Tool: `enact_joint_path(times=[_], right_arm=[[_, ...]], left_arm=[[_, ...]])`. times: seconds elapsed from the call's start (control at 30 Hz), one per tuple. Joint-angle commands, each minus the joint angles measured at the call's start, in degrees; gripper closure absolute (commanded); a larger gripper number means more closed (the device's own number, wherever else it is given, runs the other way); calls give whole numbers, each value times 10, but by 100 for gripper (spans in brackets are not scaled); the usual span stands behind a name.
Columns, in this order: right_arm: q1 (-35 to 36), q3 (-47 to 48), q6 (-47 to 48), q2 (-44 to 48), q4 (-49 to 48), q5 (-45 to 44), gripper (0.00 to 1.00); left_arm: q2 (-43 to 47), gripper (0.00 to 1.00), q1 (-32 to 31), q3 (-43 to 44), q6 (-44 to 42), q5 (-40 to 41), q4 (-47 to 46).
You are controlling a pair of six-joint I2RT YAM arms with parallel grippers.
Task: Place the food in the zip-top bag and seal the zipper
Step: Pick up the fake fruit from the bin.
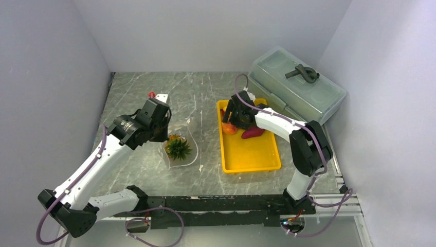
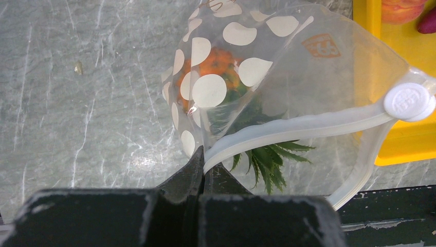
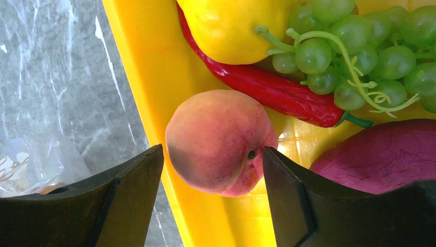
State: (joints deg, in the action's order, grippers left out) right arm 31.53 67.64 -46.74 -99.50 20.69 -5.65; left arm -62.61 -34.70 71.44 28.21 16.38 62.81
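The left claw (image 2: 200,170) is clenched on the zipper (image 2: 288,131) at one end of the bag's mouth, holding that edge up off the desk (image 1: 144,92) so the mouth gapes toward the tray (image 1: 252,154). The bag (image 2: 308,72) lies left of centre, just beside the tray's left wall, and the pineapple (image 2: 221,67) is already inside it, with its green crown toward the opening. To the right, the rest of the food sits at the far end of the tray: the lemon (image 3: 231,25), the chili (image 3: 277,90) under it, the grapes (image 3: 360,46) and the peach (image 3: 218,141), plus a purple root (image 3: 380,154). The right claw (image 3: 213,170) is spread wide and straddles the peach, one finger on each side and right at its skin. Whether it grips yet cannot be told, and the peach looks to rest on the tray floor. Farther right a lidded box (image 1: 298,85) stands against the wall, apart from the work. The step in hand appears to be picking up the peach. The next move likely calls for a firm pinch, a lift over the tray wall and a short carry left into the held-open mouth, with the left claw keeping the zipper raised. Sealing comes last.
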Motion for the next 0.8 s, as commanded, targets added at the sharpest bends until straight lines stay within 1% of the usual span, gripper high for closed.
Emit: enact_joint_path(times=[0.0,0.07,0.13,0.2,0.3,0.43,0.47,0.6,0.77], right_arm=[[-3,23,-2,-3,-18,-4,27],[-4,20,3,-5,-15,-2,31],[-4,12,5,-4,-17,-1,37],[-6,-2,6,1,-22,1,45],[-7,-22,7,10,-31,5,60],[-9,-35,14,30,-33,7,75],[-8,-37,15,36,-33,7,77],[-8,-50,22,66,-30,3,83],[-8,-71,32,117,-20,-9,84]], left_arm=[[16,100,1,0,11,9,5],[17,100,1,-1,12,9,5],[17,100,1,0,12,8,6],[18,100,1,-1,13,8,7],[19,100,1,-1,13,6,6],[16,100,1,2,13,4,6],[15,100,1,2,13,4,7],[14,100,1,3,12,2,5],[12,100,1,4,12,4,4]])
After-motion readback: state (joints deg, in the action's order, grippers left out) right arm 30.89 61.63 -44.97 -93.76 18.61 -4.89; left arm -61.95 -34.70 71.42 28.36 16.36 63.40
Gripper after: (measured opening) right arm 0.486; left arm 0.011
